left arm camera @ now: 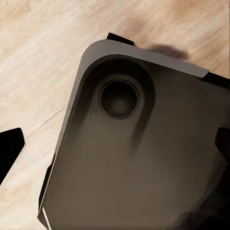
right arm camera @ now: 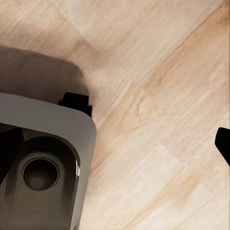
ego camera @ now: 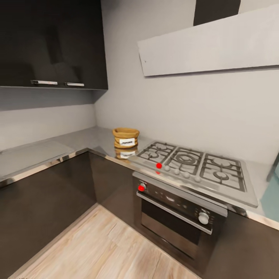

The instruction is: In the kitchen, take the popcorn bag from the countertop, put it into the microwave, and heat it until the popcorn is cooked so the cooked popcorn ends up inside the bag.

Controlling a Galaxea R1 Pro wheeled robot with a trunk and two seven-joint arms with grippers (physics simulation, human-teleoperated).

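Note:
The popcorn bag (ego camera: 125, 138), a small tan sack with a rolled rim and a white label, stands upright on the glossy grey countertop (ego camera: 46, 153), near the corner and just left of the hob. A pale mint-blue patch (ego camera: 272, 195) shows at the far right edge; I cannot tell if it is the microwave. My left gripper (left arm camera: 116, 148) hangs open over the robot's own base, its dark fingertips (left arm camera: 10, 151) far apart. My right gripper (right arm camera: 115, 143) is open over the wood floor, with one fingertip (right arm camera: 223, 143) at the picture's edge. Both hold nothing.
A steel gas hob (ego camera: 193, 162) with black grates sits right of the bag, above a dark built-in oven (ego camera: 174, 217). Dark cabinet fronts (ego camera: 50, 201) run under the L-shaped counter. Dark wall cupboards (ego camera: 54, 42) hang at the upper left. Light wood floor (ego camera: 104, 248) lies ahead.

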